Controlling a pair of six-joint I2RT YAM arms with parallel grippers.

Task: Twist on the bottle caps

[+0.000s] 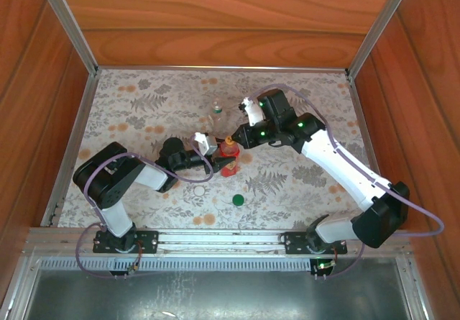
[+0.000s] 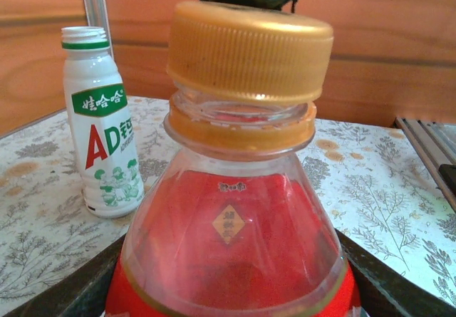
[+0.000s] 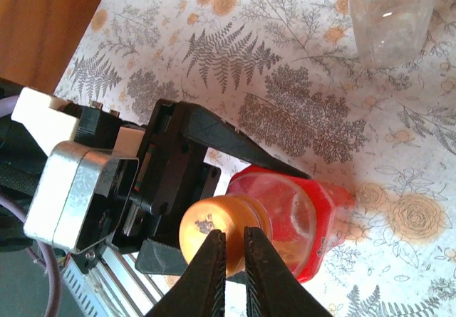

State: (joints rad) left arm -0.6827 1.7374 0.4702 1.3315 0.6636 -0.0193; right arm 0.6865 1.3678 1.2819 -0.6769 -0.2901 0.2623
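Overhead, the left arm folds back at its elbow and reaches low to the right across the tabletop (image 1: 144,104), its left hand (image 1: 224,163) level and pointing at the middle of the floral surface. The right arm stretches long from its base up and to the left, bends sharply at the wrist, and brings the right hand (image 1: 231,142) down from above onto the same spot.

The left hand is clamped around the body of the red bottle (image 1: 230,167), with a black finger (image 3: 235,142) against each side and the jaws only as far apart as the bottle's width. The right hand (image 3: 234,235) is closed, with just a thin slit between its two dark fingers. Their tips sit over the top of the gold cap (image 3: 203,224) rather than around its sides.

The red bottle (image 2: 235,260) stands upright near the centre of the tabletop, with a clear shoulder above a red label. The gold cap (image 2: 249,50) rests on the neck slightly crooked, with bare thread showing between its rim and the gold neck ring.

The white bottle (image 2: 103,125), with its green and red label, stands uncapped beyond the red bottle. The clear bottle (image 1: 215,108) stands farther back, well apart from the hands. A loose green cap (image 1: 238,199) lies flat on the tabletop nearer the arm bases.
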